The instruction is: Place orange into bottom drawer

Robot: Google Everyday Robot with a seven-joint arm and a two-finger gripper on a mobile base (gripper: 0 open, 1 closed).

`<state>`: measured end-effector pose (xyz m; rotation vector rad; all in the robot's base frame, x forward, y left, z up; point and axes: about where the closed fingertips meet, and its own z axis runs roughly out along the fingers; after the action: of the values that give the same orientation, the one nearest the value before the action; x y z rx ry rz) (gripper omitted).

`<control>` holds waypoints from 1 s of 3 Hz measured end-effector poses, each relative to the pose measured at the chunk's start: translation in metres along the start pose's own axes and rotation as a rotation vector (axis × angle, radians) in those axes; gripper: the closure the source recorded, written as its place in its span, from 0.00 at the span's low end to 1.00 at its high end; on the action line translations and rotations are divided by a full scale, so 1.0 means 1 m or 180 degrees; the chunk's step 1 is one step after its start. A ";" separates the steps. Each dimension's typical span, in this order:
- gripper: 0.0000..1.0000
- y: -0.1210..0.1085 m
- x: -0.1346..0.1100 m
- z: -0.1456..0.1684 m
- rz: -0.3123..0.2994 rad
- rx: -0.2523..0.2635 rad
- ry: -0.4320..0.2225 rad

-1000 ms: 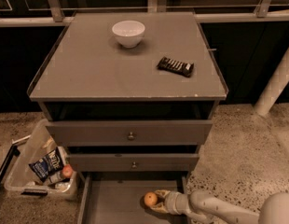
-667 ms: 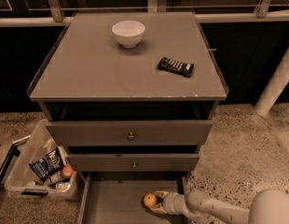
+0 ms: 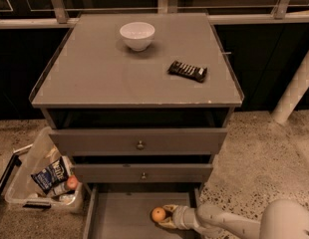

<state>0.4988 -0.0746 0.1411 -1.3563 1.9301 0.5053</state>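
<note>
**Gripper (image 3: 163,216) opens by the orange (image 3: 157,214) low in the drawer (image 3: 119,219)**

Gripper comes in from 4 o'clock of the view on an arm lying low over the floor. Its fingers sit just short of the orange, and the fruit lies past them toward 9 o'clock. The orange is at 6 o'clock of the view, inside the open drawer and nearer its 3 o'clock wall. It is at or just above the grey floor, and I cannot tell whether it touches.

The fruit should handle as light and firm, with dimpled skin that gives the pads some bite. Being round, it will slip out if pinched off-centre, so the best hold is across its widest middle with a moderate squeeze, since a hard one would bruise it. On the flat floor it will likely roll once let go. A low release should keep that roll short, and the thin side walls should stop it.

On the cabinet top, the bowl (image 3: 137,35) at 12 o'clock and the bar (image 3: 187,70) at 2 o'clock are well apart from the work. The bin (image 3: 15,195) stands at 8 o'clock
</note>
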 end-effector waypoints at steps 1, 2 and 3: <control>0.58 0.000 0.000 0.000 0.0000 0.0000 0.0000; 0.34 0.000 0.000 0.000 0.0000 0.0000 0.0000; 0.11 0.000 0.000 0.000 0.0000 0.0000 0.0000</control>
<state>0.4988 -0.0745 0.1411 -1.3563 1.9301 0.5055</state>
